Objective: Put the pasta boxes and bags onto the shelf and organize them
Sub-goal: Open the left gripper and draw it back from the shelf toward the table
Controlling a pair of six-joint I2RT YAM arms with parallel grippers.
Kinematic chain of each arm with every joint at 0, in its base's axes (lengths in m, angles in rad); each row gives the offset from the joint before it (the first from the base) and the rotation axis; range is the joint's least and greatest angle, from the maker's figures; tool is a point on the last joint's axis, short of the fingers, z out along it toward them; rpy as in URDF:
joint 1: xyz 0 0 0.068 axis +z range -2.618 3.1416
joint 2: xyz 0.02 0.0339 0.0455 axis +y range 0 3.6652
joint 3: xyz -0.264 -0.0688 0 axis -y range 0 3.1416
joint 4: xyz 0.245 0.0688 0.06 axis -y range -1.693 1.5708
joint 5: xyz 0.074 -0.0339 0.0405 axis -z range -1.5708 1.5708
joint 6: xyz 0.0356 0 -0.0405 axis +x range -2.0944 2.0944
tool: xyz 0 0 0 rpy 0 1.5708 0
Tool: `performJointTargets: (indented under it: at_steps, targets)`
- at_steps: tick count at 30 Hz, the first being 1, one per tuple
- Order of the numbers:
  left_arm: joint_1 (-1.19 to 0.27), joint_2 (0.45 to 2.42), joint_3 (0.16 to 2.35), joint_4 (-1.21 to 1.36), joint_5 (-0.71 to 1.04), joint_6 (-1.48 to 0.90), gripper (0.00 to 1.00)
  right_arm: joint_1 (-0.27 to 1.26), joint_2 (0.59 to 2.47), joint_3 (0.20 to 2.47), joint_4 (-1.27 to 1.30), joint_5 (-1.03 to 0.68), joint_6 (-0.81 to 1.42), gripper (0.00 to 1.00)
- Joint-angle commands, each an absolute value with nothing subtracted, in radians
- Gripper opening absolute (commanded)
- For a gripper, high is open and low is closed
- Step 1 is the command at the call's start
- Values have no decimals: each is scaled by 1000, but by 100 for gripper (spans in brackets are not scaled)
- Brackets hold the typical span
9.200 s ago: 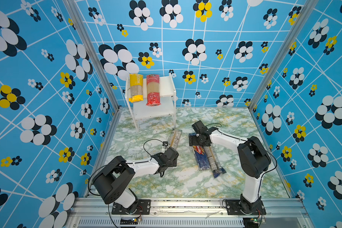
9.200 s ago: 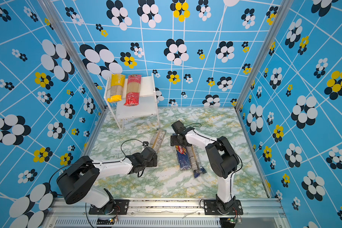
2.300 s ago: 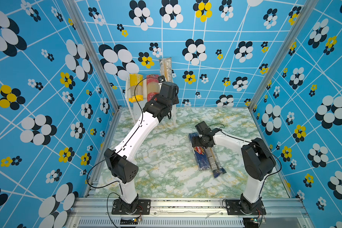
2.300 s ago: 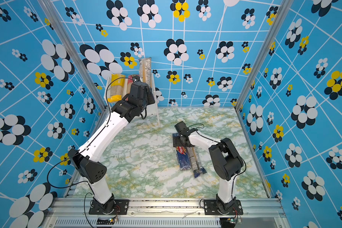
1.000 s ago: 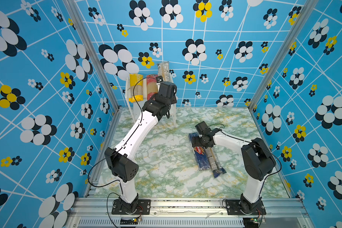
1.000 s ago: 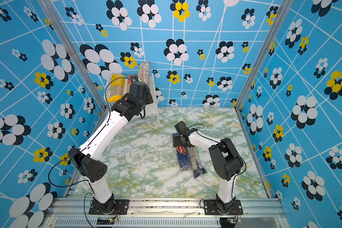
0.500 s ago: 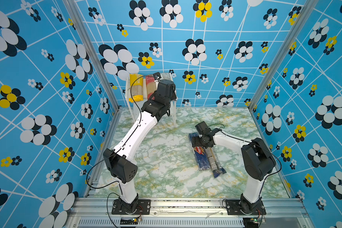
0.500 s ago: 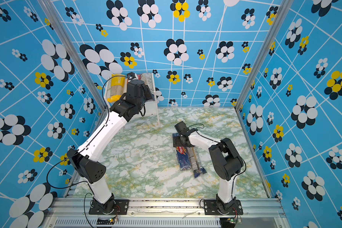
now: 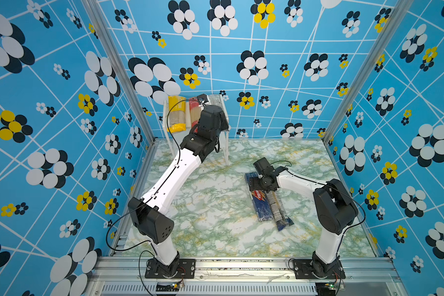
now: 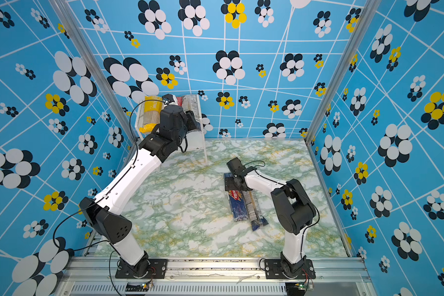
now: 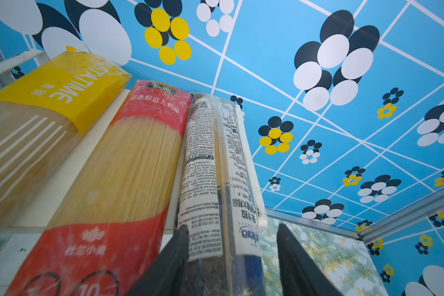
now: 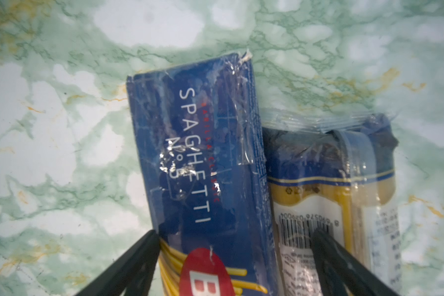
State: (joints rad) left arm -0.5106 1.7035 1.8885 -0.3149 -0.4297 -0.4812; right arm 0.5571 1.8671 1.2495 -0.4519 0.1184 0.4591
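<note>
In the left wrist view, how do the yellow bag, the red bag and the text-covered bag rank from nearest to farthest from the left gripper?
1. The text-covered bag: between the fingers of the left gripper, at one edge of the shelf.
2. The red bag: beside it, mid-shelf.
3. The yellow bag: beyond the red one, at the other edge.

Red bag (image 9: 193, 113) partly behind left arm (image 9: 173, 175)
</note>
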Motion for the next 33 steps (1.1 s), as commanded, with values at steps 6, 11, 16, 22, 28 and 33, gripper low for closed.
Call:
performJointTargets:
  at_steps: [6, 11, 16, 22, 28, 33]
  targets:
    - [-506, 1555, 1799, -245, -210, -421, 64, 542, 1857, 1244, -536, 136, 432, 96]
    - [-510, 1486, 1727, -300, -142, -417, 75, 543, 1845, 1252, -548, 129, 427, 96]
    - [-523, 1364, 1547, -274, -167, -436, 80, 542, 1812, 1259, -589, 153, 411, 96]
    - [-541, 1228, 1314, -250, -210, -472, 84, 543, 1758, 1258, -655, 209, 383, 96]
    - [-546, 1144, 1138, -269, -245, -523, 89, 542, 1714, 1216, -704, 282, 397, 96]
    - [-546, 1106, 1036, -286, -272, -509, 94, 542, 1688, 1166, -717, 309, 409, 96]
